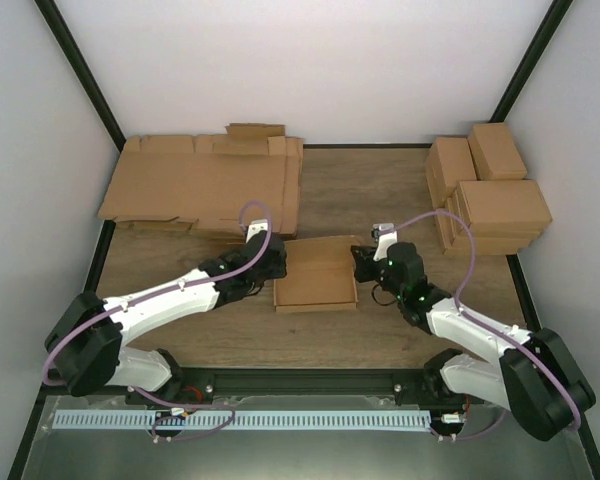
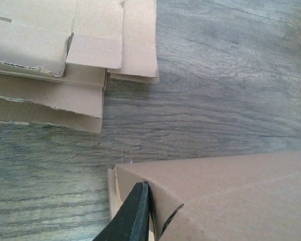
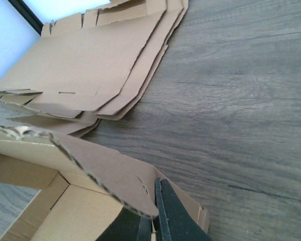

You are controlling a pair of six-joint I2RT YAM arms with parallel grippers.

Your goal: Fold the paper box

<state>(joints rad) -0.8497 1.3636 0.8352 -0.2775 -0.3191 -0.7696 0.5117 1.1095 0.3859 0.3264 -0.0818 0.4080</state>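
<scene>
The paper box (image 1: 315,272) is a brown cardboard piece, partly folded, lying on the wooden table between the two arms. My left gripper (image 1: 280,262) is shut on the box's left side wall. In the left wrist view one black finger (image 2: 135,216) presses the outside of that wall of the box (image 2: 231,196), and the other shows only through a slot. My right gripper (image 1: 358,258) is shut on the right side wall. In the right wrist view its fingers (image 3: 168,216) pinch the wall beside a raised flap of the box (image 3: 100,168).
A pile of flat brown cardboard sheets (image 1: 205,185) lies at the back left, also seen in the wrist views (image 2: 50,75) (image 3: 85,65). Stacked closed brown boxes (image 1: 490,190) stand at the back right. Bare wooden table (image 1: 380,190) lies between them.
</scene>
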